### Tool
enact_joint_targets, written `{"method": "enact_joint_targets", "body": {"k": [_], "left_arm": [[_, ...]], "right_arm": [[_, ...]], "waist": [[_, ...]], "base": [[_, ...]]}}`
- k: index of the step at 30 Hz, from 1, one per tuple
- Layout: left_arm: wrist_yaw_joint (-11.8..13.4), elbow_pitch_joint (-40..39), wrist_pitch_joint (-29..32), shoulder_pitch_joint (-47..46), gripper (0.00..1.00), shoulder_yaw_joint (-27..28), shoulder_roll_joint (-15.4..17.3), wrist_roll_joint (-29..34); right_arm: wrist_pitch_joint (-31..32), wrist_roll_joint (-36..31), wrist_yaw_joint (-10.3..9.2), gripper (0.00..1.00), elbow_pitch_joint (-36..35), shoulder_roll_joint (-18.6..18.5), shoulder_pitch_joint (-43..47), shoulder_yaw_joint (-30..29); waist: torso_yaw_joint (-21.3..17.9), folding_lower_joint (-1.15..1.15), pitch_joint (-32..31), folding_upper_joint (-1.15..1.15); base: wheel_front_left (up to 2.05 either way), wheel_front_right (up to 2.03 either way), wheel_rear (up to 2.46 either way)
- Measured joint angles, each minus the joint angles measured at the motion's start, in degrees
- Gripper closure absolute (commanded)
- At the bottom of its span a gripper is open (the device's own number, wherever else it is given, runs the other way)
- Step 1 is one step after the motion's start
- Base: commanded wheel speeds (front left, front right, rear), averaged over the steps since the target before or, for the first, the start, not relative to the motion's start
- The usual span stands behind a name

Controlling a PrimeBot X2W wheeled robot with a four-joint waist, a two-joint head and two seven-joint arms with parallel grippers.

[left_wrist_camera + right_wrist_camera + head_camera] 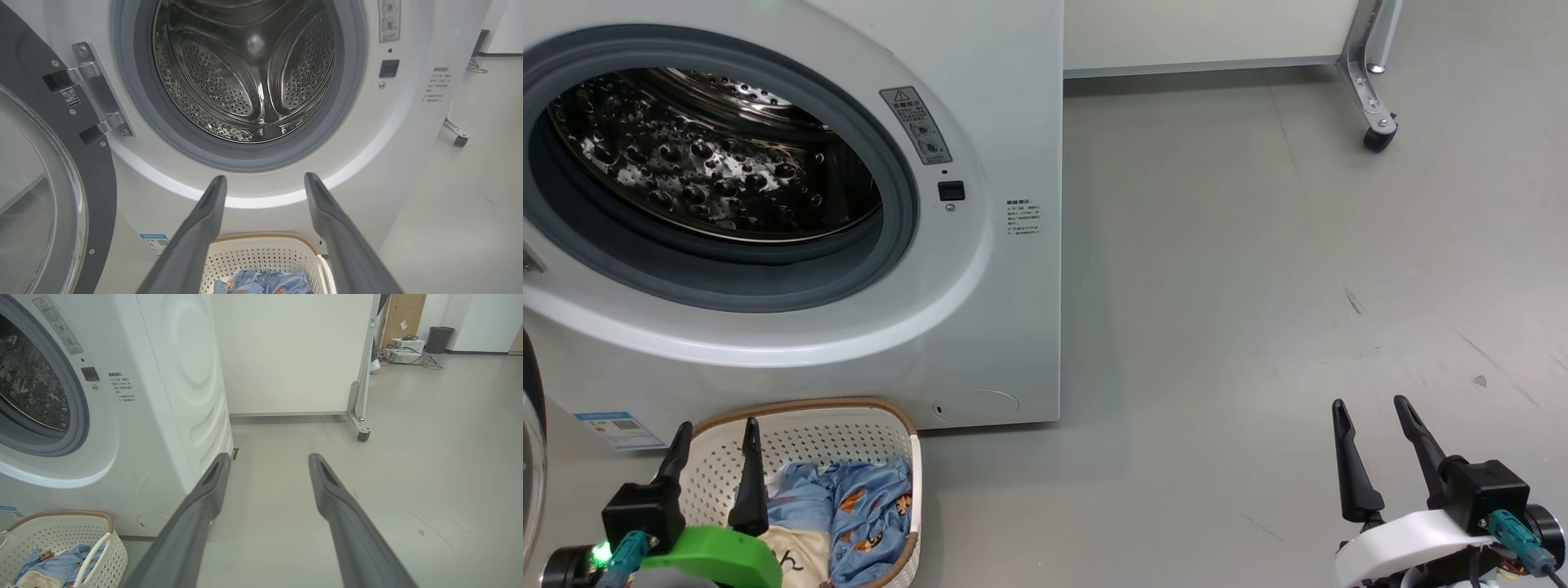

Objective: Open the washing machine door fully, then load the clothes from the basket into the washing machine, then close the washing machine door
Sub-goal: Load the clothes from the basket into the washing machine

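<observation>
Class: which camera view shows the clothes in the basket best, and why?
The head view: the clothes appear largest in the basket, blue garment and cream piece both clear. The left wrist view catches the blue garment's top at its bottom edge; the right wrist view shows both, small, in its corner.

washing machine door (53, 183): left of washing machine (388, 155), was cut off at edge | basket (833, 441): before it, near half was cropped | blue label (613, 429): at its lower corner, print was unreadable

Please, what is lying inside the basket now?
Inside the basket lie a light blue printed garment and a cream cloth. They cover the bottom, so anything beneath cannot be seen.
</observation>
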Motion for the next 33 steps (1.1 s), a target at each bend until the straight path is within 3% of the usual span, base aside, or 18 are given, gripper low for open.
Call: {"method": "enact_joint_targets", "body": {"k": [33], "left_arm": [[0.0,-4.9,0.0,4.0,0.0,-0.2,-0.2,-0.2]], "right_arm": [[0.0,0.4,0.0,0.0,-3.1,0.2,1.7,-0.7]], "waist": [[-0.3,0.0,2.0,0.0]], "base": [[0.0,0.0,0.0]]}}
